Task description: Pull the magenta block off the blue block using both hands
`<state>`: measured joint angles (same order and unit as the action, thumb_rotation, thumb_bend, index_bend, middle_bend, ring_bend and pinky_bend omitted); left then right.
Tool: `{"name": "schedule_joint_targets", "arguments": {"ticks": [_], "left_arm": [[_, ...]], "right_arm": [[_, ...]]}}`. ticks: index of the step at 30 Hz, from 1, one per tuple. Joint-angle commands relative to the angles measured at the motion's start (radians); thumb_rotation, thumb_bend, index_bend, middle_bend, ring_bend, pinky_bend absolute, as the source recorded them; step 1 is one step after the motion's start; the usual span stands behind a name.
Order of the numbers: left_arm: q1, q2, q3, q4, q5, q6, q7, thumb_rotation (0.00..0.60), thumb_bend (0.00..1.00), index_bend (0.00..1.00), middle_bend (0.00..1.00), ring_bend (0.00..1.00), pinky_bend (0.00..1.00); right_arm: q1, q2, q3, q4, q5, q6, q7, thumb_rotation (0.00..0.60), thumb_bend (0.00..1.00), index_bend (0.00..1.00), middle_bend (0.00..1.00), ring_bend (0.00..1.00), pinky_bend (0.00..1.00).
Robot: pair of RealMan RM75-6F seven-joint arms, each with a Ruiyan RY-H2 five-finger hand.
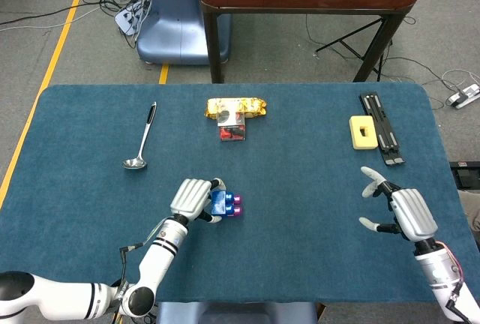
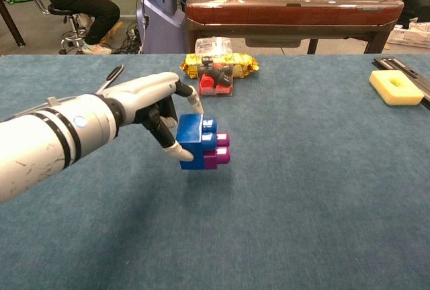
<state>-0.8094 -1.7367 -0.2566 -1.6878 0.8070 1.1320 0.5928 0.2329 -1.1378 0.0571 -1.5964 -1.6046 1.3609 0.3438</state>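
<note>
While the magenta block [image 2: 216, 155] was still joined to the right face of the blue block [image 2: 194, 139], we held the pair in our left hand [image 2: 149, 105], near the front middle of the bench [image 1: 315, 136]. The chest view suggested the pair was lifted just clear of the cloth, though we could not be sure. Our fingers [image 2: 176, 147] closed on the blue block only, one on its far side and one on its near side, leaving the magenta studs facing right and bare.

Our right hand [image 1: 405, 213] was well apart to the right, near the bench's right edge, with its fingers spread and nothing in them.

We judged the main risk to be the thin grip: if the right hand pulled sideways harder than the left could hold, the blue block might twist out and both would drop together. A grasp that overlapped the seam would clamp the two pieces tighter instead of parting them.

Between the two hands lay open cloth, so the right hand had a free path leftward. The spoon [image 1: 141, 139] lay far left, the gold snack packet [image 1: 237, 106] and the small red-and-black pack [image 1: 231, 125] sat farther back, and the yellow foam piece [image 1: 364, 131] and black bar [image 1: 382, 127] stayed far right, none near the route.
</note>
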Motion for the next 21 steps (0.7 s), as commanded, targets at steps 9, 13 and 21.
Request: {"name": "schedule_joint_targets", "arguments": {"ticks": [9,13,21], "left_arm": [[0.023,0.005,-0.112,-0.08,-0.106,0.065,-0.098,0.6,0.0,0.71,1.0,1.0,1.0],[0.031,0.007,-0.155,-0.103,-0.148,0.077,-0.145,0.6,0.0,0.72,1.0,1.0,1.0],[0.048,0.023,-0.221,-0.146,-0.179,0.108,-0.231,0.6,0.0,0.72,1.0,1.0,1.0]], "right_arm": [[0.141,0.133,0.063,-0.208,0.055,-0.186,0.065,0.6,0.0,0.18,0.79,0.76,0.9],[0.192,0.173,0.085,-0.253,0.099,-0.27,0.1,0.6,0.0,0.18,0.91,0.89,0.99],[0.288,0.212,0.127,-0.29,0.19,-0.427,0.18,0.6,0.0,0.2,1.0,1.0,1.0]]}}
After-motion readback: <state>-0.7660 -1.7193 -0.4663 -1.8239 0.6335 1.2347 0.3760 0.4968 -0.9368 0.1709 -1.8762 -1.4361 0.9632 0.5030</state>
